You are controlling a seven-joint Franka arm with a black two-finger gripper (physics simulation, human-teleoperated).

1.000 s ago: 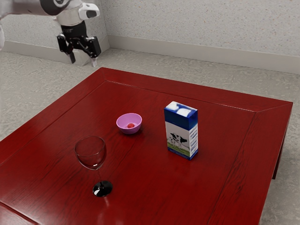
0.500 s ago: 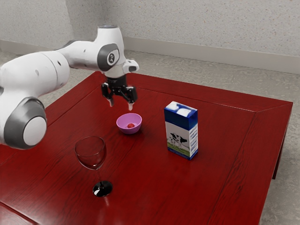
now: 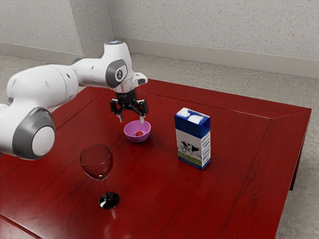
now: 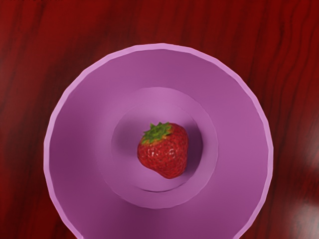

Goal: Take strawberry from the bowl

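Nearest in the exterior view stands one upright wine glass [image 3: 96, 164], its clear bowl on a thin stem over a round, glossy black foot. It rests on a dark red wooden worktop [image 3: 164, 204], polished, with visible grain and fine seams along its border. One smooth white robot arm with grey joint rings [image 3: 47, 87] comes in from the exterior view's left.

Farther back, toward the exterior view's right, is one tall, boxy milk carton [image 3: 192, 142], upright, with a blue top patched in white. A black-and-white cow on green grass decorates its pale front; the lettering on its side is too small to read.

Beyond the glass sits one round, smooth, pinkish-purple bowl [image 3: 132, 134], well apart from the carton. The wrist view shows its slightly faceted rim and a round sunken centre, where one red strawberry [image 4: 164, 154] lies, shiny and finely pitted, with a leafy green cap.

One black gripper [image 3: 131, 120] hangs over the bowl, pointing down. Its two fingers [image 3: 142, 120] are spread apart and released, with nothing between them.

Farthest off are a mottled grey floor [image 3: 239, 87], one pale, plain skirting board [image 3: 224, 57] and speckled light-grey walls [image 3: 214, 25].
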